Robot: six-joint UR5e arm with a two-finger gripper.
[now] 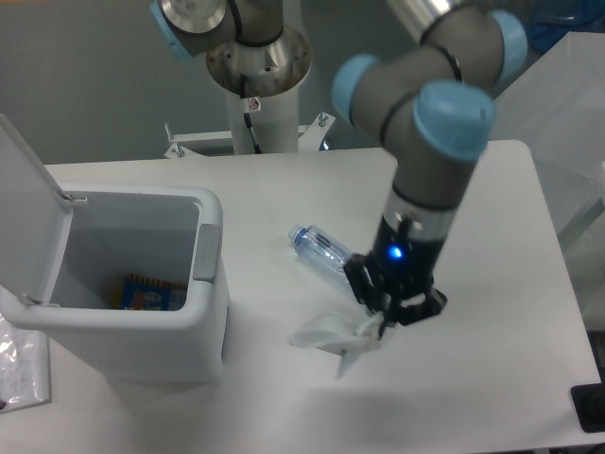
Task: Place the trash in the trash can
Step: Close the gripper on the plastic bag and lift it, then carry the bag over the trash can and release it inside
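Fixed camera: the gripper (386, 317) is holding the crumpled wrapper (337, 333) up off the table (492, 378), apparently pinching its right edge, so the pick-up step seems done; the next move would call for carrying it left over the open trash can (142, 284). The plastic bottle (319, 250) lies on the table just behind the gripper. The fingertips are masked by the wrapper, so the exact grip cannot be seen, and the coloured item (151, 291) in the can is unclear.

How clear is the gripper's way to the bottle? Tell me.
Probably clear: the bottle lies uncovered on the table beside the gripper, which is holding the wrapper up off the table. Nothing stands between them.
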